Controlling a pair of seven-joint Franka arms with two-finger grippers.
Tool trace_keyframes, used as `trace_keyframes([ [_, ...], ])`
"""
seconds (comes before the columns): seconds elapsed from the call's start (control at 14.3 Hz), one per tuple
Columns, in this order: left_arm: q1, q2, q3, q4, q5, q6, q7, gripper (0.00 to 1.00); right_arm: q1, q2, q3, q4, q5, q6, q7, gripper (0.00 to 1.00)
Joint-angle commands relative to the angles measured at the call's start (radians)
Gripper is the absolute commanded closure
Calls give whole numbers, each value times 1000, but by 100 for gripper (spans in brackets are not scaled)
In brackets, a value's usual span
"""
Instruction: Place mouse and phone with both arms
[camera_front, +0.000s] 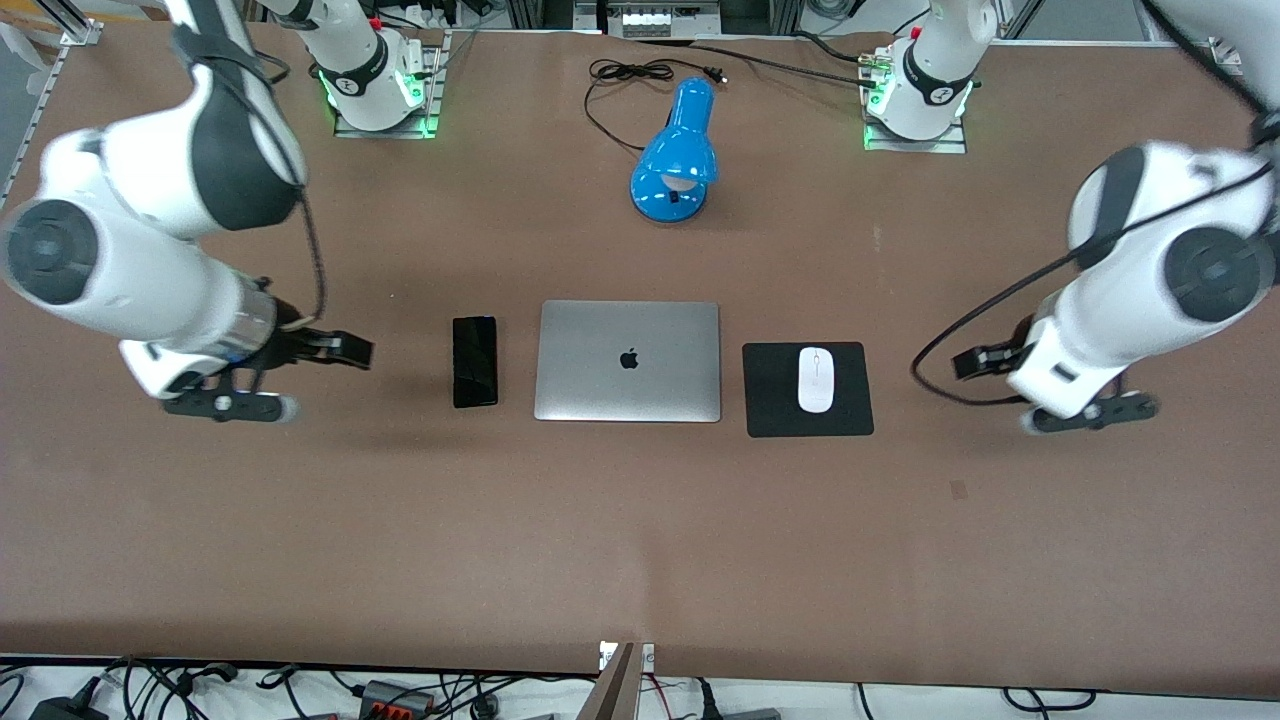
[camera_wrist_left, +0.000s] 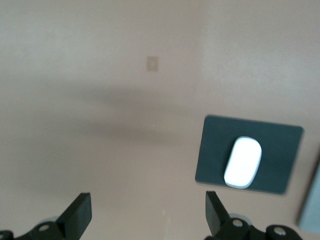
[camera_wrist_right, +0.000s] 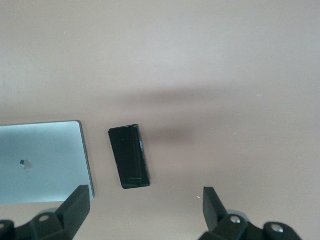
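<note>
Looks basically done from my end: the mouse (camera_front: 815, 379) sits on the black pad (camera_front: 770, 400), and the phone (camera_front: 474, 361) lies flat on the tabletop (camera_front: 640, 530) beside the laptop (camera_front: 628, 361). Left gripper (camera_wrist_left: 147, 215) and right gripper (camera_wrist_right: 145, 210) hang over bare tabletop at their own ends, jaws wide open, holding nothing.

My arms are white with black joint bands. The mouse (camera_front: 816, 379) is white with a thin grey centre line, on a black pad (camera_front: 772, 392). The phone (camera_front: 475, 361) is black, the laptop (camera_front: 627, 361) silver, the lamp (camera_front: 677, 153) glossy blue, the table (camera_front: 640, 540) brown.
</note>
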Motion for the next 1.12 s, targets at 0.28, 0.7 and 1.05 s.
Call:
trace_keyframes([
  [0.28, -12, -156, 75, 55, -33, -182, 176, 0, -91, -52, -26, 112, 2, -72, -185, 0],
  [0.7, -80, -392, 170, -286, -58, 32, 176, 0, -145, -89, -67, 112, -10, -69, -313, 0],
  [1.05, -175, -368, 266, -226, -65, -32, 179, 0, -150, -125, -68, 55, -76, -51, -316, 0],
])
